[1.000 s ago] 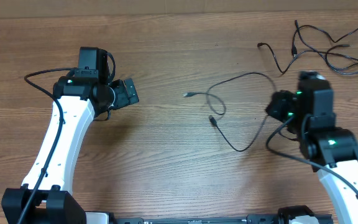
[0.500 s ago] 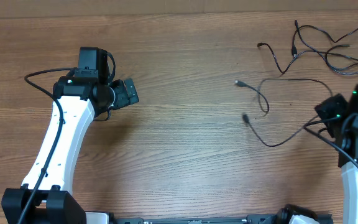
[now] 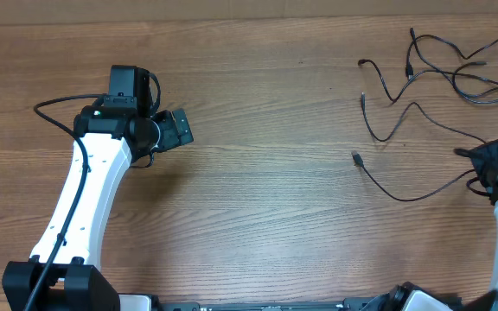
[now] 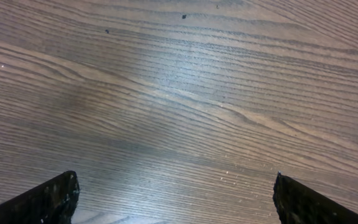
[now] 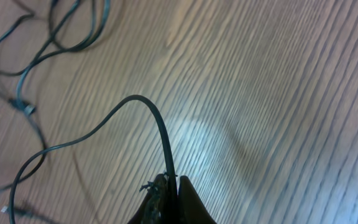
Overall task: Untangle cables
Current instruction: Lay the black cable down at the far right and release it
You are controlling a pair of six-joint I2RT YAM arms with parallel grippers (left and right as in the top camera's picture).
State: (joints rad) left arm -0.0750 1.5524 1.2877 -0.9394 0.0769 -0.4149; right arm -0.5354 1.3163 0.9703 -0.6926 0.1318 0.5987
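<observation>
Wood-grain table [image 3: 258, 216], overhead and both wrist views checked. My left gripper [image 3: 180, 128] hangs over bare wood with its jaws spread wide and nothing between them. Its wrist view shows only grain between the two fingertips [image 4: 55, 199].

My right gripper [image 5: 169, 186] sits at the table's right edge, jaws clamped on one thin black cable [image 5: 157, 118]. From the pinch the cord arches up and away, then drops to the wood on the fingers' left side. Overhead, two strands trail leftward from that gripper. One ends in a small plug [image 3: 355, 157] lying well apart from the hand.

Other cables [image 3: 465, 78] lie loosely looped beyond the right gripper, toward the far edge, near it but not held. I cannot tell whether the gripped cord crosses them.
</observation>
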